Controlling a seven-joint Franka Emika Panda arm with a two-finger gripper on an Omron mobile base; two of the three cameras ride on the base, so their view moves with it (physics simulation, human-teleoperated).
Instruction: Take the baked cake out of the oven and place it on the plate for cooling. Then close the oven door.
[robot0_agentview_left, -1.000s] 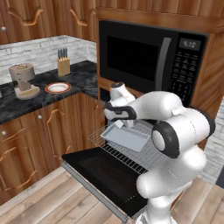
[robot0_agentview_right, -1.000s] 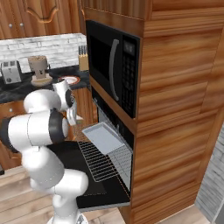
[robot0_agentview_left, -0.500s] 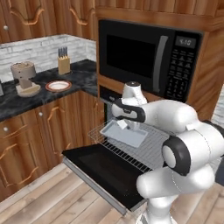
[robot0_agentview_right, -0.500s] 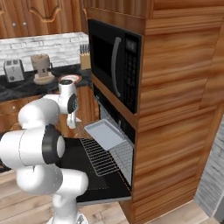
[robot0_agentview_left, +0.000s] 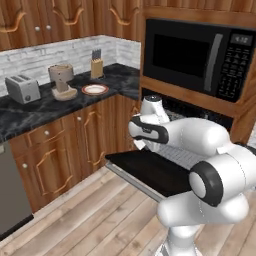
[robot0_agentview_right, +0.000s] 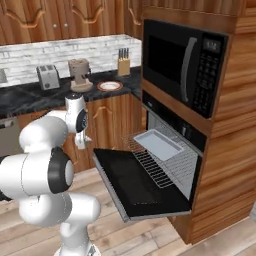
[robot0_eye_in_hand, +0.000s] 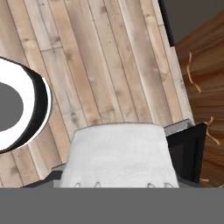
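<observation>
Gripper (robot0_agentview_right: 83, 141): withdrawn from the oven (robot0_agentview_right: 172, 142), now left of it; width and load unclear.
Plate (robot0_agentview_left: 95, 89): far left, next.
Oven door (robot0_agentview_right: 135, 182): open.

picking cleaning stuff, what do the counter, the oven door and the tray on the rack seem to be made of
Counter: looks like polished dark stone, black with pale mottled veining.
Oven door: seems black glass or glossy enamel, smooth, with a faint sheen.
Tray on the wire rack: probably pale grey metal, thin with a raised rim and matte finish. The rendering leaves all three open.
</observation>
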